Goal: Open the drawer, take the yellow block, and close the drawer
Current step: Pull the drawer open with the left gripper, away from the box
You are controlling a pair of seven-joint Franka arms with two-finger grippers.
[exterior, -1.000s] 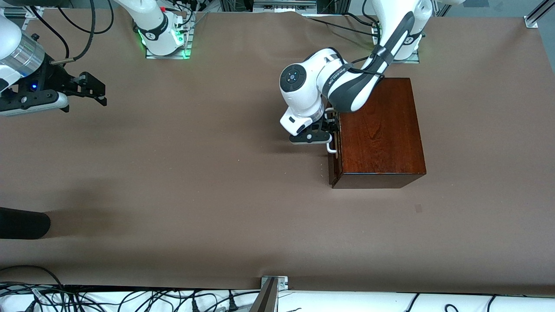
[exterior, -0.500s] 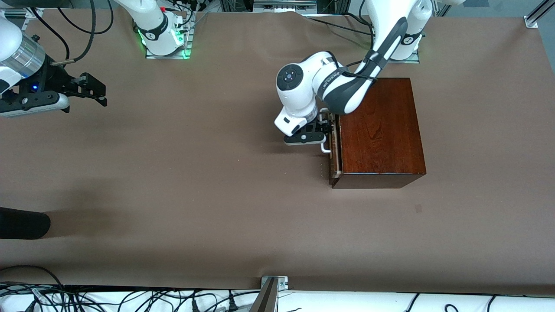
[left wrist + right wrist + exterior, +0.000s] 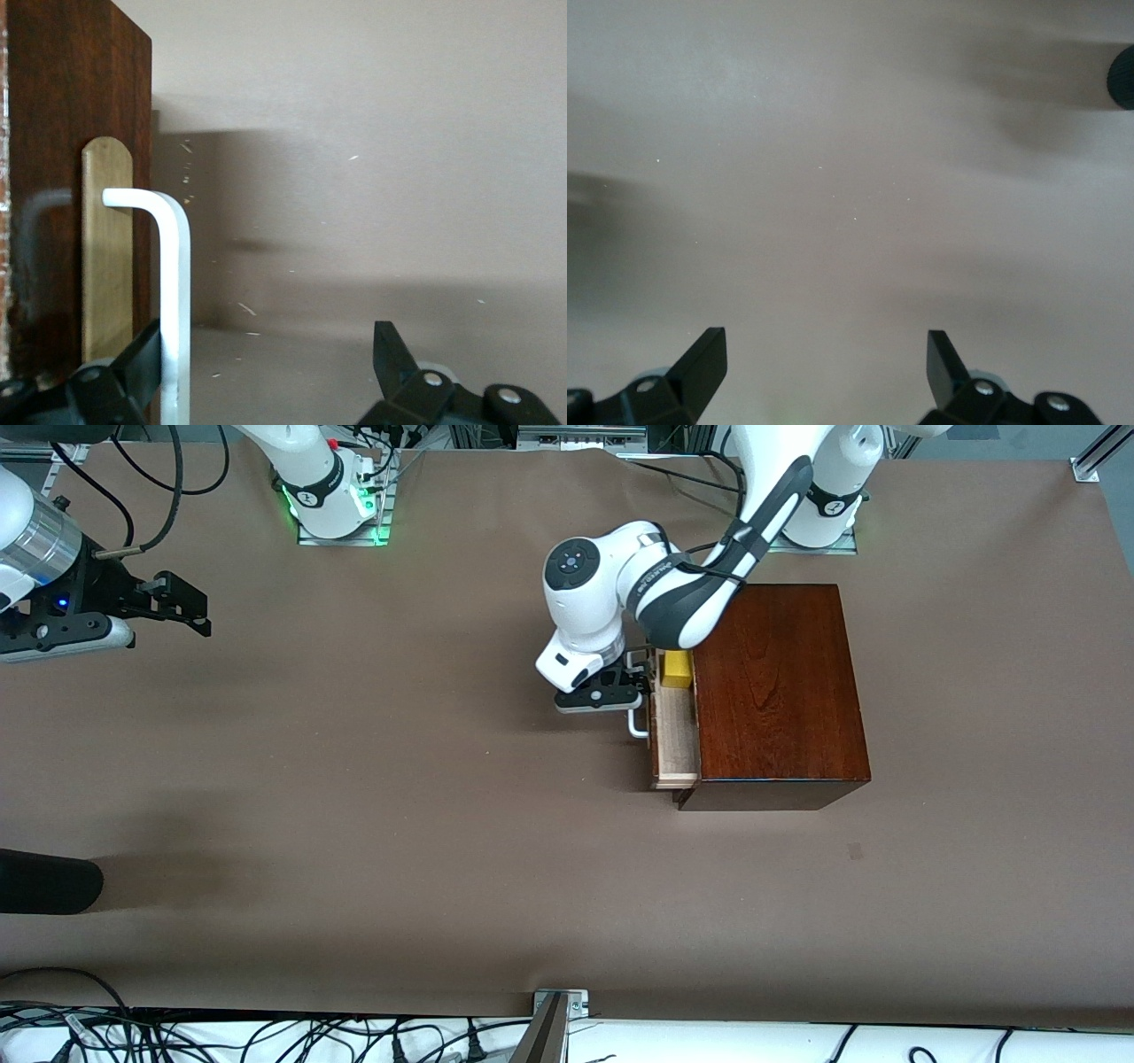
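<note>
Left gripper (image 3: 631, 691) spread wide, one finger hooked on white handle (image 3: 174, 292). Drawer (image 3: 675, 731) partly out of box (image 3: 775, 691). Yellow block (image 3: 677, 670) in drawer, just beside gripper. Right gripper (image 3: 190, 607) spread, waits over bare table (image 3: 399, 797).

White rounded arm shells with dark grey panels along the left arm (image 3: 709, 593). Black round cap with a small blue dot on its wrist joint (image 3: 572, 567). Black two-finger left gripper (image 3: 611, 691), silver screw heads at the finger (image 3: 142, 354) bases. Silver metal ring and small blue light on the right arm's wrist (image 3: 40, 549); black cables looping above. Black right gripper (image 3: 182, 607), same pointed black fingers (image 3: 704, 354). Green lights glowing at the right arm's base (image 3: 332, 500).
</note>
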